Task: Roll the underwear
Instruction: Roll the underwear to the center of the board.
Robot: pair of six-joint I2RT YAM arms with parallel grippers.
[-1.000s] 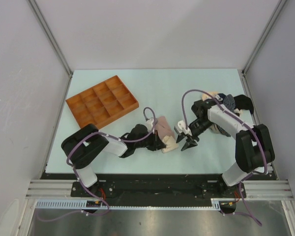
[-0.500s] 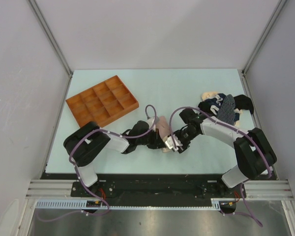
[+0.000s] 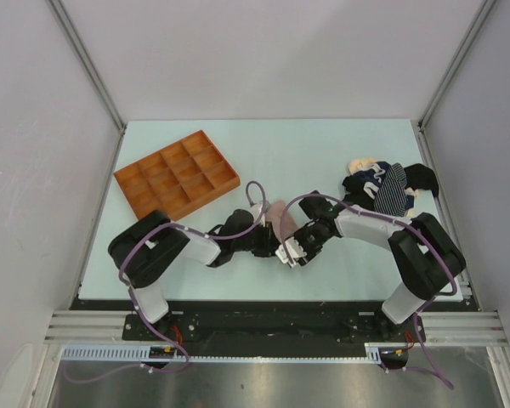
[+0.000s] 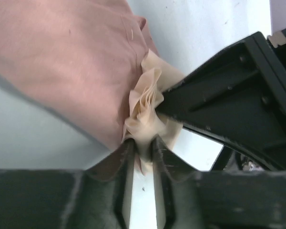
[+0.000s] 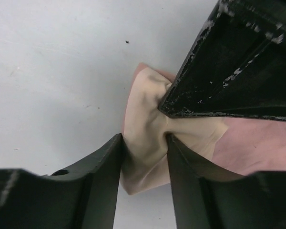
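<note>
At near centre, you are clamping the pink-beige underwear (image 3: 278, 215) with one gripper: left gripper (image 4: 143, 143) nipping its bunched hem, right gripper (image 5: 144, 143) closing on the same end (likely anchoring it to start rolling).

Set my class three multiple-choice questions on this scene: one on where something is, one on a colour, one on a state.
1. Where on the table is the orange tray?
A far left; B near right; C centre.
2. What colour is the underwear between the left gripper and the right gripper?
A black; B pink-beige; C navy striped.
3. The left gripper is:
A wide open above the tray; B holding the tray; C pinching the garment's cream edge.

Answers:
1 A, the top view shows it far left.
2 B, both wrist views show pink-beige cloth.
3 C, bunched cream cloth sits between its fingers.
</note>
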